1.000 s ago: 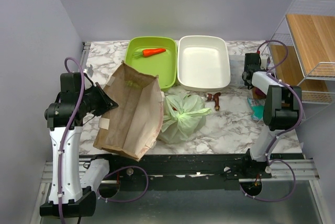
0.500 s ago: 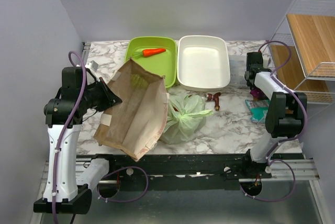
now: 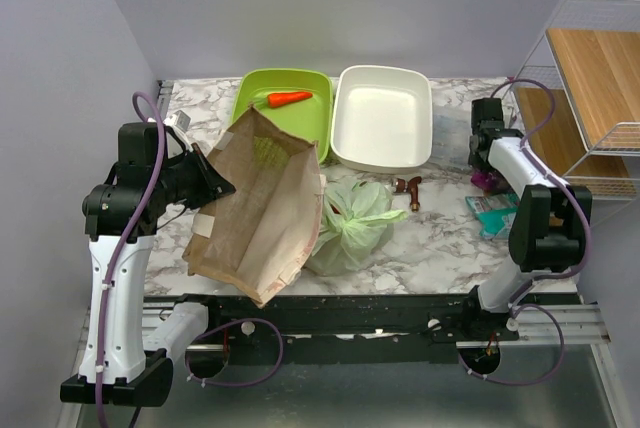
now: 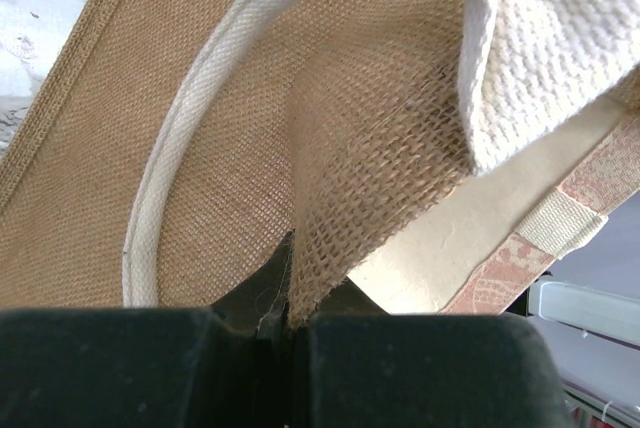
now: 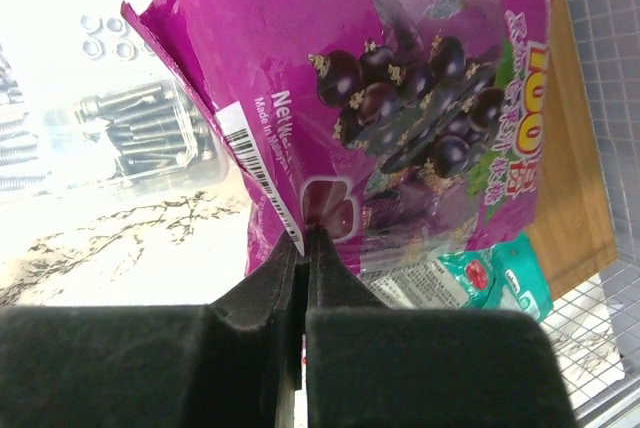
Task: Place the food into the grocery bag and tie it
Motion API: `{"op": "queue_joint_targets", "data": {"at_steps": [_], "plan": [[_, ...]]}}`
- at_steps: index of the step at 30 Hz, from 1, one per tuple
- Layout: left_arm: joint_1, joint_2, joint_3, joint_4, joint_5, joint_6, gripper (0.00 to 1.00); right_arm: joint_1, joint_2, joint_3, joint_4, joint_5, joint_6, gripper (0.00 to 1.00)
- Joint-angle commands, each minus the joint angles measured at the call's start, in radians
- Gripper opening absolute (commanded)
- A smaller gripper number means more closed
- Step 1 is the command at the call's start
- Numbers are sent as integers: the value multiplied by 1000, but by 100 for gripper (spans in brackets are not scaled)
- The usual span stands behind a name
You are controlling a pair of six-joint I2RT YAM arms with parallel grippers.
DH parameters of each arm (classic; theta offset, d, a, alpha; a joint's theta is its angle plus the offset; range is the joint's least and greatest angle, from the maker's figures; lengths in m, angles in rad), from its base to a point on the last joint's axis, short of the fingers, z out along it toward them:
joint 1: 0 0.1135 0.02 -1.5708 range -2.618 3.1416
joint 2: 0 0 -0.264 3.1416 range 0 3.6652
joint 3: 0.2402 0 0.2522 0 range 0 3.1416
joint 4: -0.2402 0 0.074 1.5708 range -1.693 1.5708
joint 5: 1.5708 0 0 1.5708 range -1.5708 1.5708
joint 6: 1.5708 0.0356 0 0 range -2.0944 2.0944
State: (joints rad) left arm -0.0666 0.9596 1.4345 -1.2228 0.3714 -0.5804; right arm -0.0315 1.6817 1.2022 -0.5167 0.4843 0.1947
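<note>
The pale-green grocery bag [image 3: 350, 226] lies bunched and bulging at the table's front middle, its top gathered. No tomatoes, pepper or cabbage show; the bag's contents are hidden. My left gripper [image 3: 220, 186] [image 4: 290, 313] is shut on the rim of a stiff brown burlap bag [image 3: 262, 213] [image 4: 200, 128] and holds it tilted, just left of the grocery bag. My right gripper [image 3: 483, 166] [image 5: 303, 238] is at the far right, shut on the edge of a purple snack pouch [image 5: 400, 78], well away from the grocery bag.
A green tray [image 3: 300, 138] with an orange carrot [image 3: 288, 99] and a white tray [image 3: 385, 118] stand at the back. A small brown object [image 3: 408, 189] lies beside the grocery bag. A teal packet [image 3: 495, 210] and a wire rack with wooden shelves [image 3: 590, 78] are at the right.
My left gripper has swung the brown bag up and toward the back right, against the green tray. Both trays have shifted a little. The right arm's elbow has dropped toward the front.
</note>
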Motion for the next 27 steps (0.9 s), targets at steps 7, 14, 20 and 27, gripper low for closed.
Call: {"op": "queue_joint_targets", "data": {"at_steps": [7, 14, 20, 27], "plan": [[-8, 1, 72, -17, 34, -6, 0, 79, -166, 125, 72, -52, 37, 1], [-10, -14, 56, -23, 35, -10, 0, 96, -189, 135, 67, -98, 56, 1], [-9, -28, 45, -28, 34, -15, 0, 110, -226, 123, 84, -203, 74, 1], [-9, -33, 26, -21, 34, -16, 0, 116, -274, 103, 114, -377, 131, 1]]}}
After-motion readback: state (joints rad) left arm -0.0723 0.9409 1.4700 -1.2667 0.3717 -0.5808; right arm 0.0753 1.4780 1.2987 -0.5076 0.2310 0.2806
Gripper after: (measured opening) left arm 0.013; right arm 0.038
